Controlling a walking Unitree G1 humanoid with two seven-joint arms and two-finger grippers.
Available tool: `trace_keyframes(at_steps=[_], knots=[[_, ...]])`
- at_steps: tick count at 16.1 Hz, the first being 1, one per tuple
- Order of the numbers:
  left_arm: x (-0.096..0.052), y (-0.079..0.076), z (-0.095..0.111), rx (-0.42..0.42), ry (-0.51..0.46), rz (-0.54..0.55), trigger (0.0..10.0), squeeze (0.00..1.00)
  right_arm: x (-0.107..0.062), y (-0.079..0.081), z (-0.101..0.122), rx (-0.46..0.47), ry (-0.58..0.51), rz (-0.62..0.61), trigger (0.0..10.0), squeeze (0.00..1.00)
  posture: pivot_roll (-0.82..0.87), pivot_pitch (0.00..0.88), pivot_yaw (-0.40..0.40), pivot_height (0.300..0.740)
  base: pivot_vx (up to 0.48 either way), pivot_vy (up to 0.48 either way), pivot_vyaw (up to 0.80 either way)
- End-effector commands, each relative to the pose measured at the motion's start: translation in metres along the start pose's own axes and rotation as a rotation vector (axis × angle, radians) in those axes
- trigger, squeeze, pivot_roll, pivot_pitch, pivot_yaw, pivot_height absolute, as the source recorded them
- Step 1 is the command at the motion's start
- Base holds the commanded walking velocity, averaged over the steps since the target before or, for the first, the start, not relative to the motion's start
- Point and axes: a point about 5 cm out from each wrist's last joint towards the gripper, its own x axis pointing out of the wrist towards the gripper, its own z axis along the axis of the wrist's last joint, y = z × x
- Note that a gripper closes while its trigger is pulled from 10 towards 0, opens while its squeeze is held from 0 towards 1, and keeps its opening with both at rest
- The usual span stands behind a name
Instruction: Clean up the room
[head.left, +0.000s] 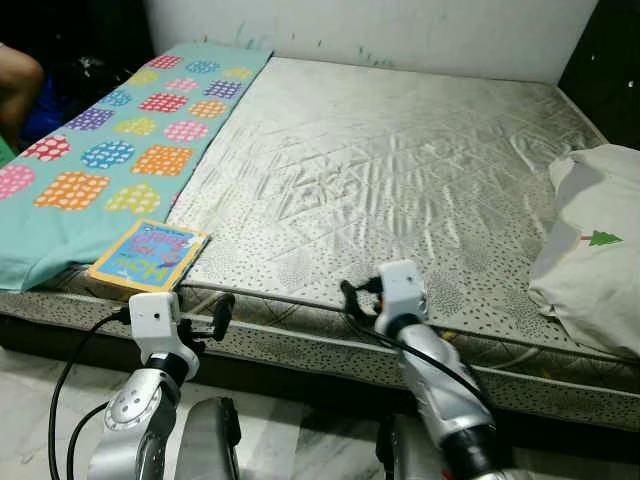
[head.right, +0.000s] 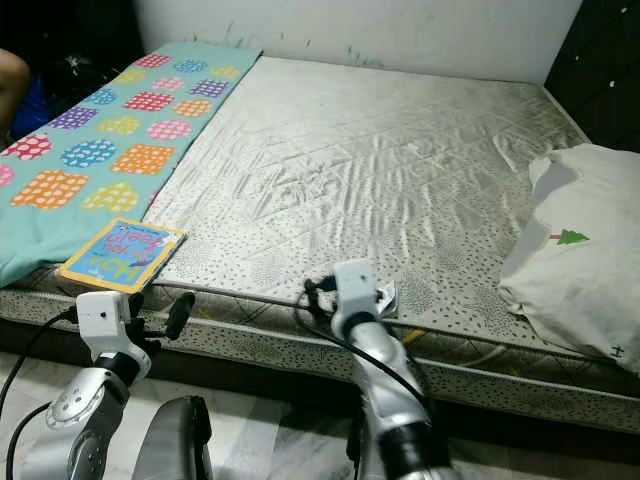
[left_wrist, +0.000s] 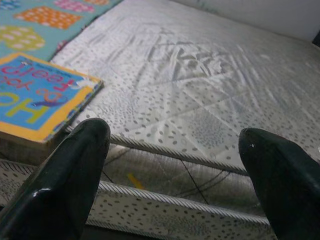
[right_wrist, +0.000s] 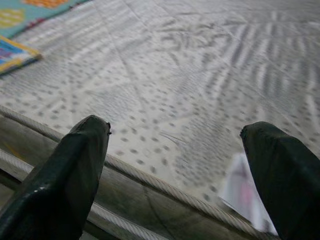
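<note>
A bare mattress (head.left: 400, 170) with a shiny, dotted grey cover takes up most of the scene, its near edge running in front of the robot. A turquoise blanket (head.left: 110, 160) with bright patchwork squares lies along the mattress's left side, reaching from the wall down to the near corner. On the right side sits a white pillow (head.left: 595, 240) with a small green tree printed on it, hanging slightly over the near edge. A children's book (head.left: 150, 256) with a yellow border and blue cover lies flat at the near left corner, partly on the blanket's end and just beside the mattress edge.

The left gripper (left_wrist: 175, 175) hangs just in front of the mattress edge, close to the book, its two black fingers (left_wrist: 70, 170) spread wide with nothing between them. The right gripper (right_wrist: 180, 175) is held at the mattress edge near the middle, fingers (right_wrist: 70, 170) likewise spread apart and empty. A small pale, pinkish thing (right_wrist: 242, 192), too blurred to identify, lies on the mattress just to the right of it.
</note>
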Motion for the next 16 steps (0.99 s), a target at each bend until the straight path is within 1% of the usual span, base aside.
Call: trace_keyframes(at_steps=[1,2,3,5,8,10,12,14,16], knots=[[-0.003,0.003,0.006,0.022,-0.021,0.013,10.0,0.00,0.005,-0.001,0.002,-0.012,-0.007,-0.021,10.0,0.00,-0.02,0.008,-0.058,0.564,0.000,0.000,0.00],[-0.005,0.004,0.006,0.027,-0.022,0.020,10.0,0.00,0.008,0.000,0.002,0.011,-0.010,-0.021,10.0,0.00,0.00,0.010,-0.062,0.564,0.000,0.000,0.00],[-0.009,0.007,0.006,0.029,-0.018,0.030,10.0,0.00,0.012,0.004,0.005,-0.002,-0.021,-0.012,10.0,0.00,0.01,0.012,-0.062,0.564,0.000,0.000,0.76],[-0.013,0.009,0.006,0.030,-0.018,0.039,10.0,0.00,0.017,0.006,0.009,0.024,-0.044,-0.032,10.0,0.00,0.02,0.020,-0.065,0.564,0.000,0.000,0.68],[-0.015,0.007,0.009,0.042,-0.016,0.034,10.0,0.00,0.022,0.006,0.012,0.040,-0.065,-0.068,10.0,0.00,0.04,0.032,-0.056,0.564,0.000,0.000,0.00],[-0.021,0.008,0.013,0.059,-0.023,0.039,10.0,0.00,0.027,0.008,0.012,0.036,-0.066,-0.093,10.0,0.00,0.06,0.046,-0.052,0.564,0.000,0.000,0.00],[-0.030,0.014,0.014,0.077,-0.001,0.046,10.0,0.00,0.031,0.012,0.012,0.046,-0.062,-0.101,10.0,0.00,0.09,0.074,-0.050,0.564,0.000,0.000,0.00],[-0.035,0.017,0.014,0.085,0.009,0.054,10.0,0.00,0.031,0.010,0.010,0.061,-0.062,-0.111,10.0,0.00,0.09,0.086,-0.048,0.564,0.000,0.000,0.00],[-0.037,0.015,0.017,0.084,0.018,0.057,10.0,0.00,0.029,0.004,0.002,0.063,-0.034,-0.132,10.0,0.00,0.09,0.118,-0.046,0.564,0.000,0.000,-0.80]])
